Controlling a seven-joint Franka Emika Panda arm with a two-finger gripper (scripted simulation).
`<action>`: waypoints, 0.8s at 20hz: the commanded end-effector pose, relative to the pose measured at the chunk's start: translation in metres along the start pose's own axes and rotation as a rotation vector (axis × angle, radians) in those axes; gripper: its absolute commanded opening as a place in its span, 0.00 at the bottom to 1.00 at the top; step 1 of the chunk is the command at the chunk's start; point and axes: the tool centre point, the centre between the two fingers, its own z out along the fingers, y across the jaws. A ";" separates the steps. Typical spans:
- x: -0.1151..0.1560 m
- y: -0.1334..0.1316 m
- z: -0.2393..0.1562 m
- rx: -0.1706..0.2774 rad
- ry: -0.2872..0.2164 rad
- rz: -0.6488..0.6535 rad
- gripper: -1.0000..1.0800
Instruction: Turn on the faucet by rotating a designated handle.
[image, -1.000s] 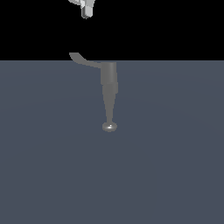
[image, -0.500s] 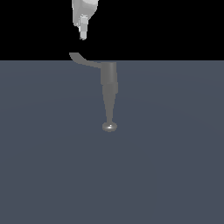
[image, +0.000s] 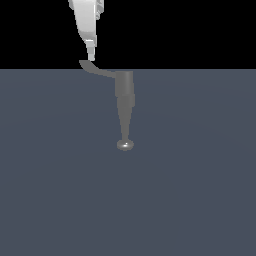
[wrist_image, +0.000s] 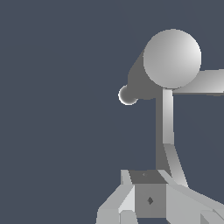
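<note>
Flat slate-grey desk (image: 60, 200) under faucet (image: 124, 92), black void behind; fingers (image: 90, 54) at handle (image: 95, 68) tip, grip state unclear.

I see the faucet (image: 124, 95) as a matte grey fixture on the dark slate floor (image: 200, 190), well away from its side edges and close to the far edge. Its cylindrical upper body narrows into a slim stem that ends in a small shiny rounded knob (image: 125, 145). The handle (image: 95, 69) is a thin, flat, curved grey lever, shorter than the body, projecting from the faucet's top toward the exterior view's left, its tip upturned against the black background at the floor's far edge.
</note>
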 end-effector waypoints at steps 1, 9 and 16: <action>-0.003 -0.006 0.006 0.002 0.010 0.033 0.00; -0.006 -0.014 0.016 0.005 0.025 0.079 0.00; -0.007 -0.008 0.016 0.005 0.025 0.078 0.00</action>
